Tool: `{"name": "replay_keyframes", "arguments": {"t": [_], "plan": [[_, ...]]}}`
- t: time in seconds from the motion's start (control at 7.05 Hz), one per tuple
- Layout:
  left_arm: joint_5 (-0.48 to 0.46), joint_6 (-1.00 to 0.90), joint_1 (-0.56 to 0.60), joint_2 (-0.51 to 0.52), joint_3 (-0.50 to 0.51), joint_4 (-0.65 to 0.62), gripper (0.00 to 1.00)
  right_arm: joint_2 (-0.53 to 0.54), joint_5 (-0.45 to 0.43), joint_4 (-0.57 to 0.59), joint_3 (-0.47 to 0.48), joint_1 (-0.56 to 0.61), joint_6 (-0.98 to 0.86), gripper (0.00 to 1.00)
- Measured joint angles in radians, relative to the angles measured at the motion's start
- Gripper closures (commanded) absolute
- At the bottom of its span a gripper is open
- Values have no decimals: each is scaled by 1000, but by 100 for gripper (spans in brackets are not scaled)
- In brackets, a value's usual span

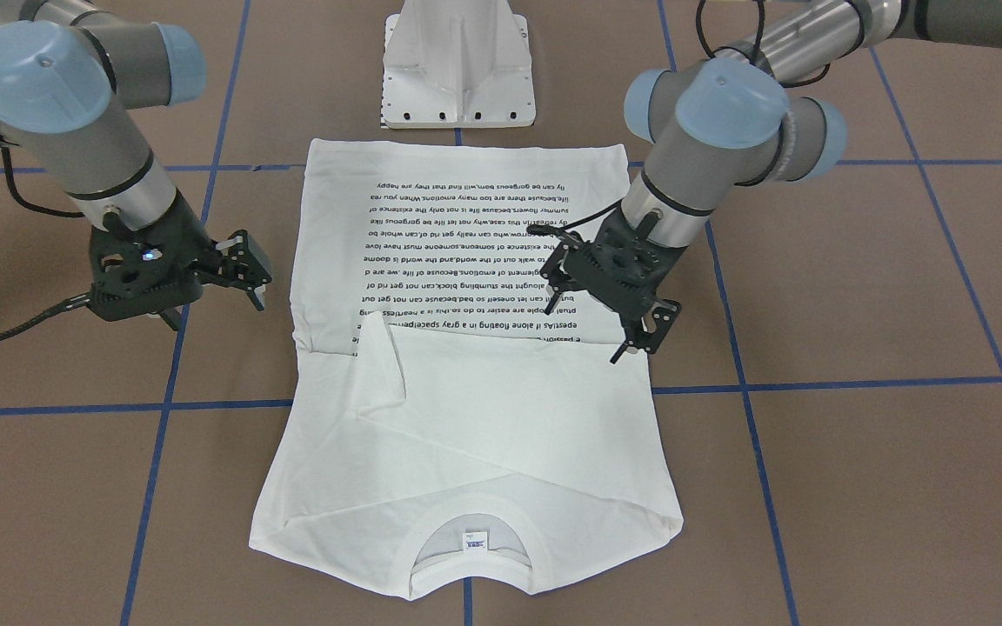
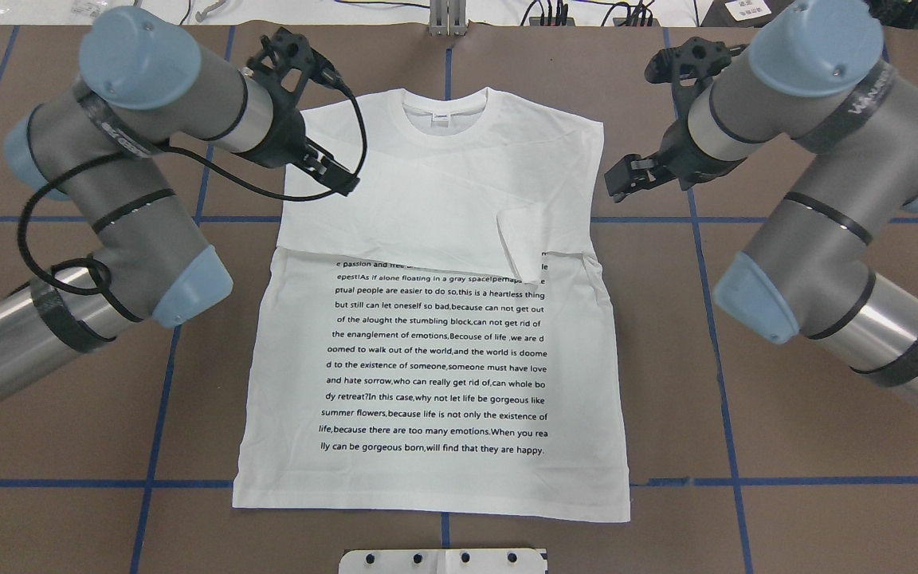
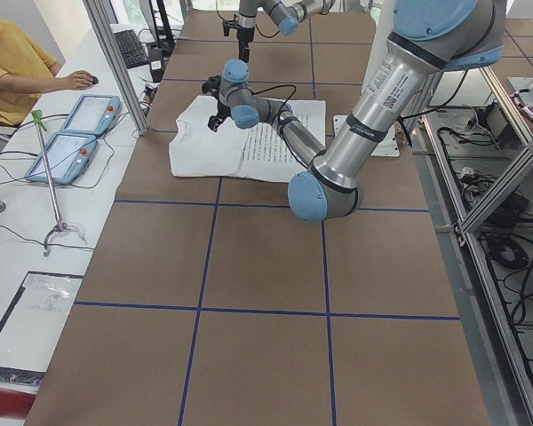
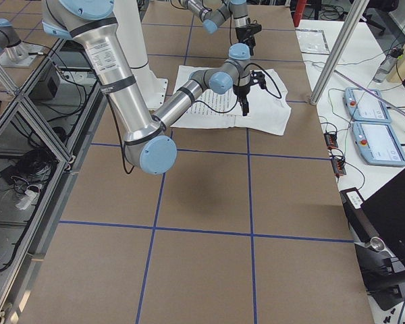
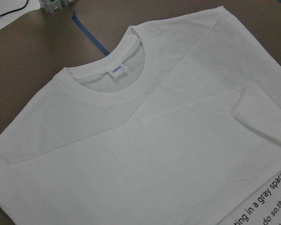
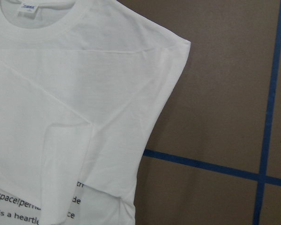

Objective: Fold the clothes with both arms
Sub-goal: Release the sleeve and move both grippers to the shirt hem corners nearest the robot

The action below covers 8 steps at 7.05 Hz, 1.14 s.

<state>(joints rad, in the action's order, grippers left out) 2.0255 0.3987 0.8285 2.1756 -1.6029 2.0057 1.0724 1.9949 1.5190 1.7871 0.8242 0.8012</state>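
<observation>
On the brown worktop (image 2: 746,399): white long-sleeved T-shirt (image 2: 443,470) lying flat, print side up, between the two arms.
Collar end: ribbed round collar (image 2: 443,108) with small tag (image 2: 443,118) at the far end; hem at the near end, by the white pedestal base (image 1: 459,69).
Sleeves: folded across the chest, covering the top line of the black text block (image 2: 437,367); one cuff (image 2: 519,247) is turned back on the right.
Left hand (image 2: 335,177): over the shirt's left edge below the shoulder, fingers spread, holding nothing; whether it touches the cloth is unclear.
Right hand (image 2: 621,177): over bare worktop just beside the right shoulder, fingers apart, empty.
Blue tape lines (image 2: 92,483): grid across the worktop.
</observation>
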Motion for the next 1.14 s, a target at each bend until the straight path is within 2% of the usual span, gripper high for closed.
{"name": "replay_keyframes", "arguments": {"t": [0.28,0.57,1.14], "plan": [[97,-123,84,-65,-18,6,0,-153,-104,13,-166,-90,68,0],[114,-140,98,-83,-24,10,0,-251,-204,18,-294,-171,107,1],[112,-135,98,-88,-23,11,0,-269,-345,19,-359,-275,99,2]]}}
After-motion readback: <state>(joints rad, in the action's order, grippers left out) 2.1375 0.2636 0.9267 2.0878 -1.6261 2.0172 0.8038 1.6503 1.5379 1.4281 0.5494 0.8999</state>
